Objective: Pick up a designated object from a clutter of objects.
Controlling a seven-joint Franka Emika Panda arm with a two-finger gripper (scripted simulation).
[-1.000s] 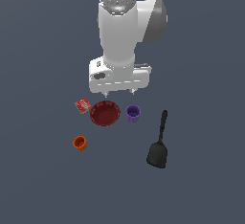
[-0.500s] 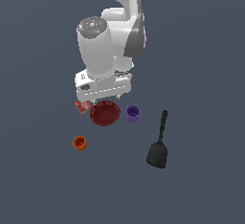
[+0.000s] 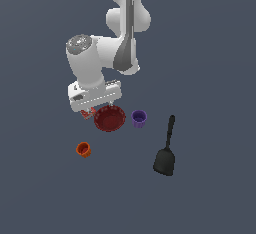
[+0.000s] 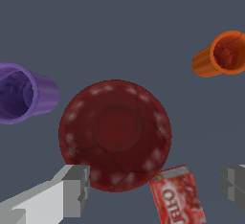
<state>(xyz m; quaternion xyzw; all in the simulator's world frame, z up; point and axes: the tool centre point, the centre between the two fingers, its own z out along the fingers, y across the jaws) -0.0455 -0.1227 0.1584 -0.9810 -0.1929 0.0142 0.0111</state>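
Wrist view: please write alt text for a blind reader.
A small flat red box with white lettering lies between two open grey gripper fingers, beside a round dark-red bowl. A purple cup and an orange cup lie farther off.

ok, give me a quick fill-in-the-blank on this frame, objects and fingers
1. In the wrist view, the red box lies between the two ____.
2. The box lies right beside the dark-red ____.
3. The purple cup sits between the bowl and the black ____.
4. The cup standing apart from the rest is ____.

Missing words: fingers; bowl; spatula; orange
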